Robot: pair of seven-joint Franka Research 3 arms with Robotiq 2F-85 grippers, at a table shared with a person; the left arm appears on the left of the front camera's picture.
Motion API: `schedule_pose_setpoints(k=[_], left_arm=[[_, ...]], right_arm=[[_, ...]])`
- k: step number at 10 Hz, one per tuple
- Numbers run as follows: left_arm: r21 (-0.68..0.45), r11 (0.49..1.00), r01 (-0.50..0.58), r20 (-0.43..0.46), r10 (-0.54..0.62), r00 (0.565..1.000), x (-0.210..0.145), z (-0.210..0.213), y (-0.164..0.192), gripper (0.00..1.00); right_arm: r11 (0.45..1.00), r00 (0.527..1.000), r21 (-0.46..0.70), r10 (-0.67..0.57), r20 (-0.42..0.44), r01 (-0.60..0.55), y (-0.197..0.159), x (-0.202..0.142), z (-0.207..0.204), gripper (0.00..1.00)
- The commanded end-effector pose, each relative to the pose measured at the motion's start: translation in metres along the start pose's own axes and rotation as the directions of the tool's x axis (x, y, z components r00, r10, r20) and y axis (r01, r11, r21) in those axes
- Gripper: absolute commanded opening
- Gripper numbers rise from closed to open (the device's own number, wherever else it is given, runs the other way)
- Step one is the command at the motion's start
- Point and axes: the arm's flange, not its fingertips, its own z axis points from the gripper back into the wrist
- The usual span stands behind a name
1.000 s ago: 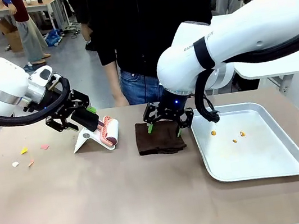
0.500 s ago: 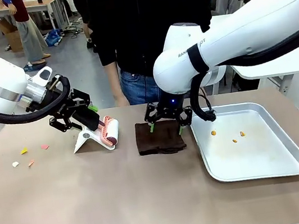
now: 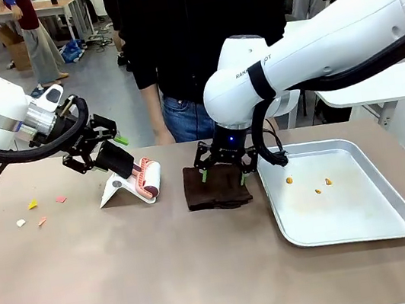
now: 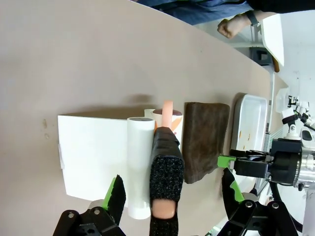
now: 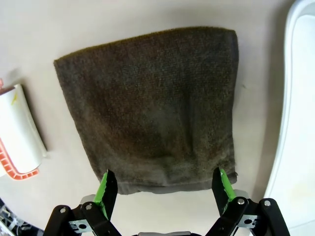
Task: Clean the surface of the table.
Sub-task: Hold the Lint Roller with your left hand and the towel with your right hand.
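By a little since a second ago, both arms have shifted above the tabletop (image 3: 129,271), a brownish-beige top that fills the near scene. A brown cloth (image 3: 216,190) lies at its middle, and the right tool (image 3: 221,169) hovers over one edge of it, spread wide and gripping nothing. Just left, a lint roller (image 3: 148,180) rests on a white stand (image 3: 114,189). The left tool (image 3: 103,156) is released, its fingers (image 4: 117,194) flanking the black handle (image 4: 166,172) without touching. Paper scraps (image 3: 33,203) lie far left, and a silver tray (image 3: 377,231) holding crumbs (image 3: 318,190) sits at right.
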Motion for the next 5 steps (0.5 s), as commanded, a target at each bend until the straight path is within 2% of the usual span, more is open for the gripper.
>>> schedule_pose_setpoints(k=[1,3,5], left_arm=[[-0.007,0.999,0.038,-0.007,-0.038,0.999,0.003,0.003,0.006,1.00],[-0.011,0.999,0.041,-0.007,-0.041,0.999,0.004,0.003,0.006,1.00],[-0.016,0.999,0.040,-0.008,-0.040,0.999,0.004,0.003,0.007,1.00]], right_arm=[[1.000,1.000,-0.023,-0.017,-0.005,0.016,0.005,0.004,0.002,1.00],[0.996,0.999,-0.082,-0.036,0.029,0.038,0.004,0.009,-0.003,1.00],[0.985,0.991,-0.147,-0.075,0.111,0.091,0.004,0.017,-0.011,1.00]])
